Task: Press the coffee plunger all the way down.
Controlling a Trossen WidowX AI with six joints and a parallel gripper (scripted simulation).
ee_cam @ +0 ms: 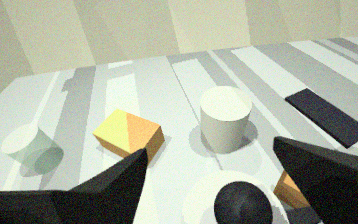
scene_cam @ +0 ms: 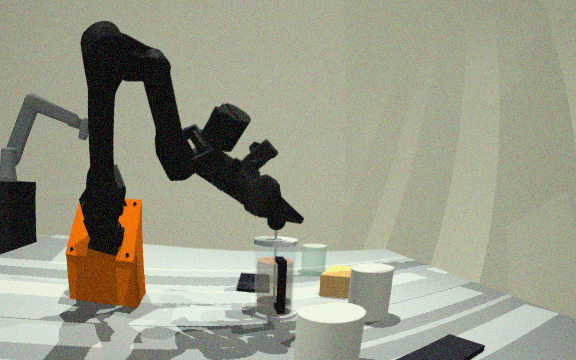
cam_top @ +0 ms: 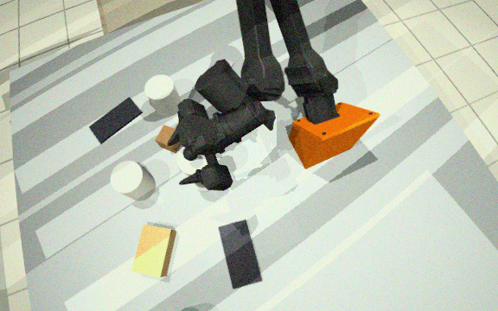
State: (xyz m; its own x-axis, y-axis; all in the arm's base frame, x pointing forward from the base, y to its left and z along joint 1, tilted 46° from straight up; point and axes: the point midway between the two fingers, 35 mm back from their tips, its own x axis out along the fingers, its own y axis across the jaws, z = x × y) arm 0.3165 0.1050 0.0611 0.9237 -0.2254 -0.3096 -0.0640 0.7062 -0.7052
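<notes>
Gripper [ee_cam: 210,190] is standing released, fingers spread wide either side of the plunger knob [ee_cam: 242,204], gripping nothing. The coffee press [scene_cam: 275,277] is sitting upright mid-bench, nearer the robot-base edge, plunger looking nearly fully down. Glass body is likely light, slippery and tippy; the knob is the only sensible place to grip.

Plain beige walls [scene_cam: 418,100], faint curved shading bands. Cream tiled floor [cam_top: 469,47], dark grout lines. Grey-and-white striped surface [cam_top: 361,242], soft overlapping shadows. Black box [scene_cam: 5,215] with grey bent stand [scene_cam: 23,125] at far left.
</notes>
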